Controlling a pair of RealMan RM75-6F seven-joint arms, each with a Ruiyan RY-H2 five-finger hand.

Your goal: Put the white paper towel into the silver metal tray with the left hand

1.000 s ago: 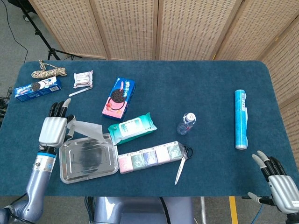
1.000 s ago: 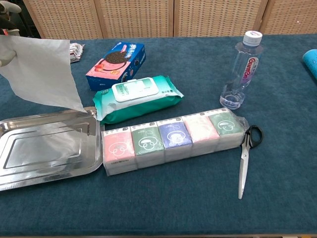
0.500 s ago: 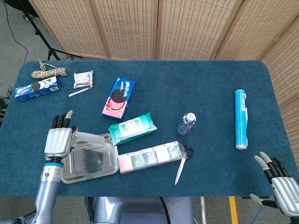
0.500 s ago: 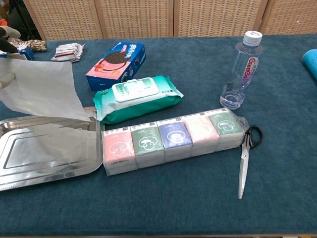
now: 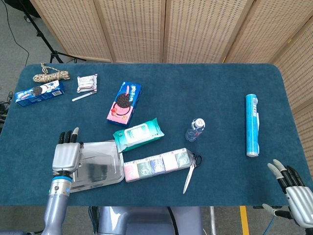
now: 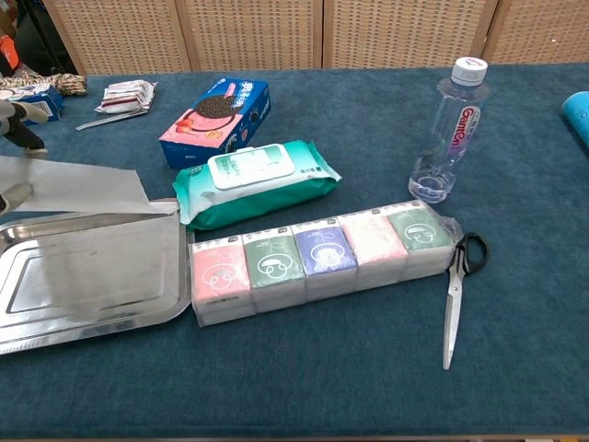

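- right robot hand (image 5: 292, 188): nearest, at 5 o'clock off the surface (image 5: 220, 98) edge, fingers spread, holds nothing, idle.
- left robot hand (image 5: 66, 155): 8 o'clock, over the left end of the silver metal tray (image 6: 55, 318). Fingers point to 12. Chest view shows fingertips at the paper's left edge, so it looks to be pinching the sheet; grip is partly cut off by the frame edge.
- white paper towel (image 6: 78, 184): lies low and nearly flat over the tray's far rim, not hanging. Long axis runs 9 to 3, free corner points to 3 toward the wet wipes pack (image 6: 253, 180). Whether it fully rests inside the tray: cannot tell.
- Progress: late stage, judged. Towel is brought to the tray and lowered; left is still pinching the sheet and lowering it.
- tissue multipack (image 6: 317, 258): touching the tray's right edge, 3 o'clock of it.
- Farther: cookie box (image 6: 216, 110), water bottle (image 6: 451, 124).
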